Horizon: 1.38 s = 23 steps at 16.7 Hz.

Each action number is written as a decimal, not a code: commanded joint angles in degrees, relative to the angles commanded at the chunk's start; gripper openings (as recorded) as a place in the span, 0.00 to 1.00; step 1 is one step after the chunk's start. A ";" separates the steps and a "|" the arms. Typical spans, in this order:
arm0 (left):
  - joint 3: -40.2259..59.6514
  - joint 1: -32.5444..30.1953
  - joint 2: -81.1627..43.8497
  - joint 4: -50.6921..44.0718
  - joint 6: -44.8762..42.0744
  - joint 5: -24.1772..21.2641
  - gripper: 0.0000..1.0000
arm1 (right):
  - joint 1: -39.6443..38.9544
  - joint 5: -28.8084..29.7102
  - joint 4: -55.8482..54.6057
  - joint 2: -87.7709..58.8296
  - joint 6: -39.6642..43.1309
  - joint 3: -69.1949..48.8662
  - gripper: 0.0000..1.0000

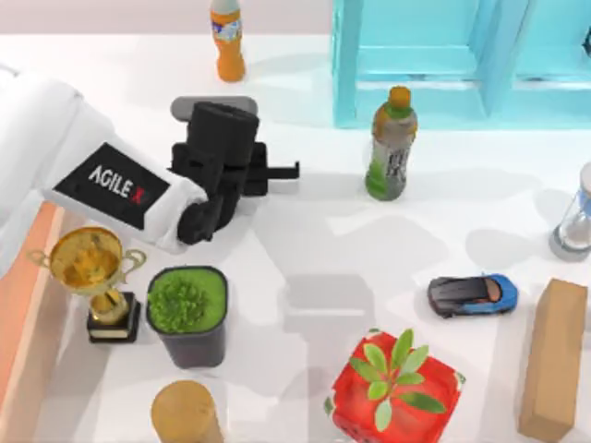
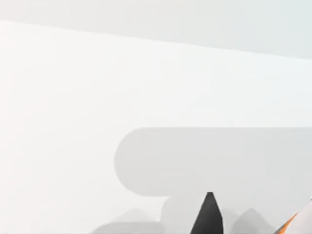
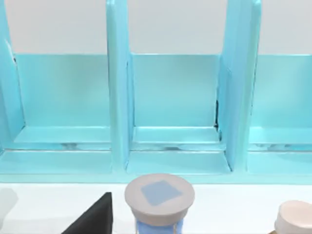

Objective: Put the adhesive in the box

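The box (image 1: 20,305) is a salmon-orange container cut off by the table's left edge in the top view. My left gripper (image 1: 233,155) hovers over the table's left-centre, right of the box and past the trophy. In the left wrist view, a white and orange sliver (image 2: 298,222) sits at the picture's edge, close beside my left gripper (image 2: 208,217). It fits the adhesive's label, but I cannot tell whether it is held. My right gripper (image 3: 92,219) is a dark wedge parked in front of the blue shelf.
A gold trophy (image 1: 97,277) and a black pot of greenery (image 1: 187,314) stand between the left gripper and the box's near part. Farther off are an orange drink bottle (image 1: 227,41), a green-brown bottle (image 1: 392,143), a blue shelf (image 1: 443,55), an hourglass (image 3: 160,195) and a toy car (image 1: 473,293).
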<state>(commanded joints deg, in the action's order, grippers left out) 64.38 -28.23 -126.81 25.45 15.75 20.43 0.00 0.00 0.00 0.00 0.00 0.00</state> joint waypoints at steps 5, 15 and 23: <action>0.60 -0.13 3.09 -7.15 -0.99 0.59 0.00 | 0.00 0.00 0.00 0.00 0.00 0.00 1.00; 6.11 -0.01 13.73 -19.81 0.07 0.22 0.00 | 0.00 0.00 0.00 0.00 0.00 0.00 1.00; 4.77 3.72 15.92 -19.75 -2.15 -2.70 0.00 | 0.00 0.00 0.00 0.00 0.00 0.00 1.00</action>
<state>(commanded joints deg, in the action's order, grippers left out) 69.15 -24.51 -110.89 5.70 13.60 17.73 0.00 0.00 0.00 0.00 0.00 0.00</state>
